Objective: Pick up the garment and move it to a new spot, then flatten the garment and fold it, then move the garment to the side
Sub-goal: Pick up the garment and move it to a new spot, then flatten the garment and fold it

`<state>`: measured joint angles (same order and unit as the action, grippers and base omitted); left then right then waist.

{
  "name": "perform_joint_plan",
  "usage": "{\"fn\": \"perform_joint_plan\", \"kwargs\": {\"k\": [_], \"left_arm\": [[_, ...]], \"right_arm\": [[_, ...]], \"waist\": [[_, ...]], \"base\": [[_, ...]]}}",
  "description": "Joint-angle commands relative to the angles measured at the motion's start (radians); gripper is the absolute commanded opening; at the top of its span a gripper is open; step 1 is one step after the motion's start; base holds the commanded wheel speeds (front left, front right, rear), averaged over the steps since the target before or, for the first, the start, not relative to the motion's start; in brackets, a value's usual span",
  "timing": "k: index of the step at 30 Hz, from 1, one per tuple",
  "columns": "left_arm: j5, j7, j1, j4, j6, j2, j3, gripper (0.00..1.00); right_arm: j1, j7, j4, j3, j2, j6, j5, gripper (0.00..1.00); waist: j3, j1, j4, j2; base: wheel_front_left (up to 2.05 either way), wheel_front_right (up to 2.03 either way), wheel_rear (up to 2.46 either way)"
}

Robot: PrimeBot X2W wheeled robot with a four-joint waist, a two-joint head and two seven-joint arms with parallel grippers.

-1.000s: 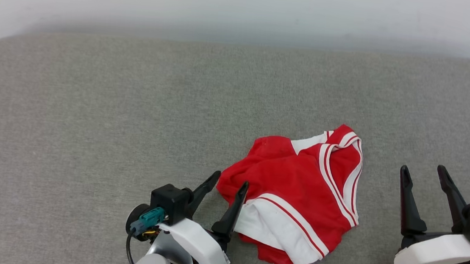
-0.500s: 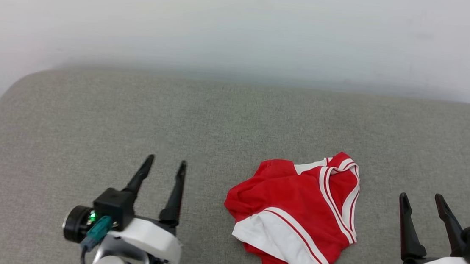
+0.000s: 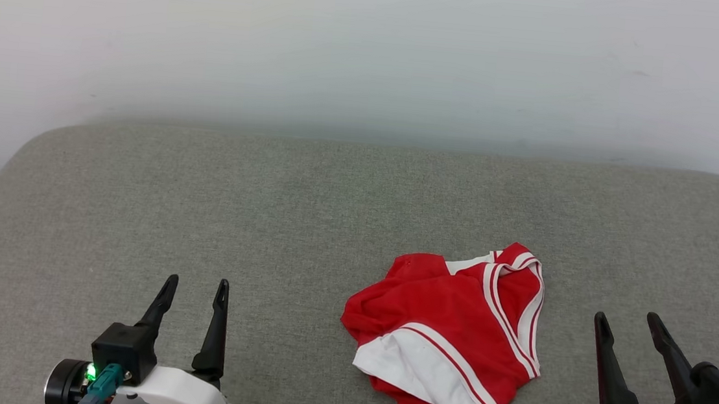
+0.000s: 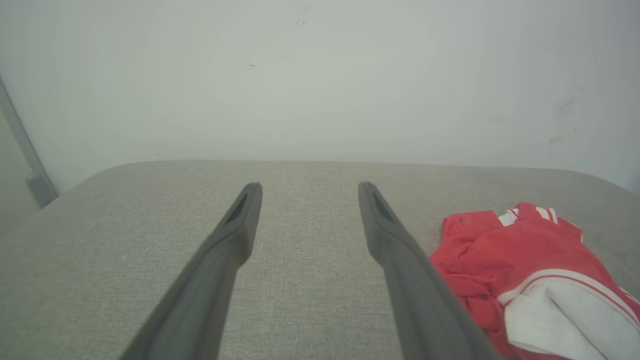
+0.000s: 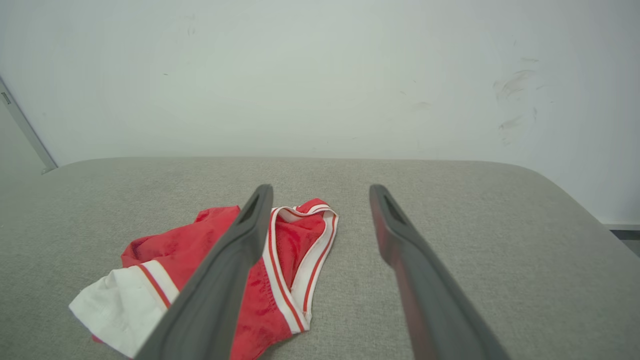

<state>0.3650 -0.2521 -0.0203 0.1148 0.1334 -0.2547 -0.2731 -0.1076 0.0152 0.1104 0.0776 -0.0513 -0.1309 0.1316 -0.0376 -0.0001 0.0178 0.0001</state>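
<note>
Head view, garment: you see the thin red sports jersey shirt with white sleeves lying crumpled on the grey fabric-covered bench, right of centre and towards the near edge. A white sleeve with a red stripe is folded over its front, and red-and-white striped trim runs along its right side.
Head view, left tool: your left tool sits at the lower left, released, with its dark fingers spread. It is well apart from the shirt.
Head view, right tool: your right tool sits at the lower right, also released. It is near the shirt's right edge but not touching it.
Left wrist view: the left tool is spread over bare bench. The shirt lies to the right of the fingers, with its white sleeve nearest.
Right wrist view: the right tool is spread wide. One finger crosses in front of the shirt, which lies at the left with its striped trim looped open. You cannot make out any lettering.
</note>
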Motion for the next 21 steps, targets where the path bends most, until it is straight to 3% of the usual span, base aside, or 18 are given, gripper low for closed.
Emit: {"fn": "perform_joint_plan", "kwargs": {"k": [1, 16, 21], "left_arm": [[0.001, 0.001, 0.012, -0.005, 0.004, -0.006, 0.001, 1.00], [0.000, 0.030, -0.018, -0.015, 0.007, -0.022, -0.013, 1.00], [0.052, 0.142, -0.064, -0.038, -0.040, -0.003, -0.047, 1.00]], "right_arm": [[-0.013, 0.001, 0.005, -0.001, 0.001, 0.000, -0.005, 1.00], [-0.006, 0.008, 0.011, 0.002, 0.002, 0.000, -0.012, 1.00], [-0.001, 0.013, 0.016, 0.005, 0.002, 0.000, -0.019, 1.00]], "waist": [[0.000, 0.0001, -0.001, -0.0001], [0.015, 0.0001, 0.002, -0.0001], [0.028, 0.0001, 0.006, -0.0001]], "base": [[0.00, 0.00, 0.00], [0.00, 0.00, 0.00], [0.00, 0.00, 0.00]]}}
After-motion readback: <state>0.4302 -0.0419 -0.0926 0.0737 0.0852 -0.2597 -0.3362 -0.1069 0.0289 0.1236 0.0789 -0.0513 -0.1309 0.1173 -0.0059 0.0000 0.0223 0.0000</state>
